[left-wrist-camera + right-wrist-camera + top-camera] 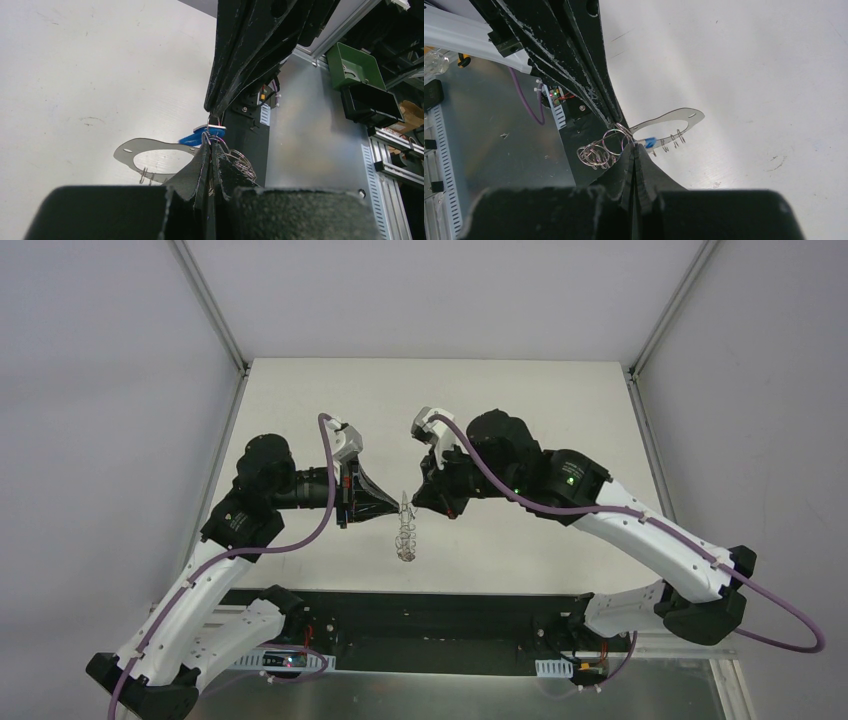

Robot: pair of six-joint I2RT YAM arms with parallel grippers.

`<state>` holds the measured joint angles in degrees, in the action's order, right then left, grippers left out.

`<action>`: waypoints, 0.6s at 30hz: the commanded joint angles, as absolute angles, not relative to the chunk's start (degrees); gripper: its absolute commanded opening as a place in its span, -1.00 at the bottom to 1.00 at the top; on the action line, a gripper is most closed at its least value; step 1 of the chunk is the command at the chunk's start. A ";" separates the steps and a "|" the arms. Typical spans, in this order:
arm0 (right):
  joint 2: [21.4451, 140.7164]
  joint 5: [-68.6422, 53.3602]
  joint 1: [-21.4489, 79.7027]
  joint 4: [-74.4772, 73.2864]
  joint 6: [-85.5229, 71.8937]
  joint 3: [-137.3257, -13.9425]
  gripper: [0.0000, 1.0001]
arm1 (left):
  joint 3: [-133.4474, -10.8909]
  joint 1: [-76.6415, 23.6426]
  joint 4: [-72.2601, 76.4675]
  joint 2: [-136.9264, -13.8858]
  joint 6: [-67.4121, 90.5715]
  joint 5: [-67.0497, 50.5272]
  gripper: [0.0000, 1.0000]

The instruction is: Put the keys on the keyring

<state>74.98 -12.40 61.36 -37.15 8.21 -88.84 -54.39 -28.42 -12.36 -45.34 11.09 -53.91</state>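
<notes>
Both grippers meet tip to tip above the middle of the table. The keyring (405,532), a bunch of thin silvery wire loops, hangs down between them. My left gripper (396,508) is shut on a wire of the keyring (241,162) at its tips (210,147). The key (649,141), a tiny bright-blue piece with a pale end, sits right at the tips of my right gripper (635,149), which is shut on it. The key (199,135) also shows just beyond my left fingertips, under the right gripper's black fingers (235,65). The loops (596,152) dangle.
The white table (300,400) lies below. A black base plate (420,615) and metal rails run along the near edge. A green box (356,65) sits off the table.
</notes>
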 commanded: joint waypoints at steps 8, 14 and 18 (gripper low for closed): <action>74.90 -14.32 61.18 -35.11 8.13 -91.67 -1.00 | -54.27 -28.30 -8.88 -44.13 10.36 -56.01 -1.00; 75.15 -13.76 61.33 -33.94 7.91 -91.80 -1.00 | -54.31 -28.30 -8.88 -44.23 10.37 -56.72 -1.00; 75.87 -13.52 61.35 -33.90 7.87 -92.23 -1.00 | -54.32 -28.30 -8.88 -44.17 10.46 -57.04 -1.00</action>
